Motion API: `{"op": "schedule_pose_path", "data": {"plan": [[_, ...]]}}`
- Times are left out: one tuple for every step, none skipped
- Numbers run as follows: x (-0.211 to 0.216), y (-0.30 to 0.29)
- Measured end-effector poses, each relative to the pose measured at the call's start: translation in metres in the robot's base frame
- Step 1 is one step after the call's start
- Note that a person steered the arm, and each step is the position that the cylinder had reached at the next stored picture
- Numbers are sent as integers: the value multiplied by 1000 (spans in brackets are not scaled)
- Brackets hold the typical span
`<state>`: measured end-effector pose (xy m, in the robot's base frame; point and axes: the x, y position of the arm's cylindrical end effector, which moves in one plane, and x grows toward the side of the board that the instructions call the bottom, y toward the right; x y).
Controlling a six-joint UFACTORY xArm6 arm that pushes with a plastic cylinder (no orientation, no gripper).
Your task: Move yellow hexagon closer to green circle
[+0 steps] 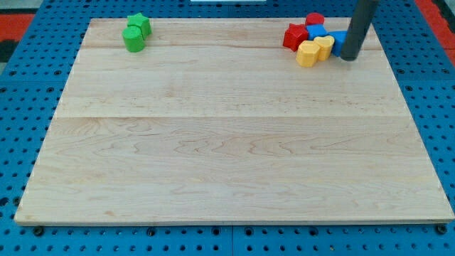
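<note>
tip [349, 57] rt of yellow hexagon [308, 54]

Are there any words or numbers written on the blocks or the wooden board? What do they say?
None: no words, numbers or signs can be read anywhere. The wooden board, the green blocks, the red, blue and yellow blocks and my tip all look plain.

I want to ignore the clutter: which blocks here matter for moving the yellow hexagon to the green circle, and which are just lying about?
For the job:
yellow hexagon
green circle
my tip, right of the cluster

Lying about:
green star
red star
red block
blue blocks
yellow block
</note>
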<state>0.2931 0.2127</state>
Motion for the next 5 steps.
{"op": "schedule_pose_path", "data": {"plan": [[-17,-50],[3,-127],[26,-94],[38,-68],[48,-136]]}}
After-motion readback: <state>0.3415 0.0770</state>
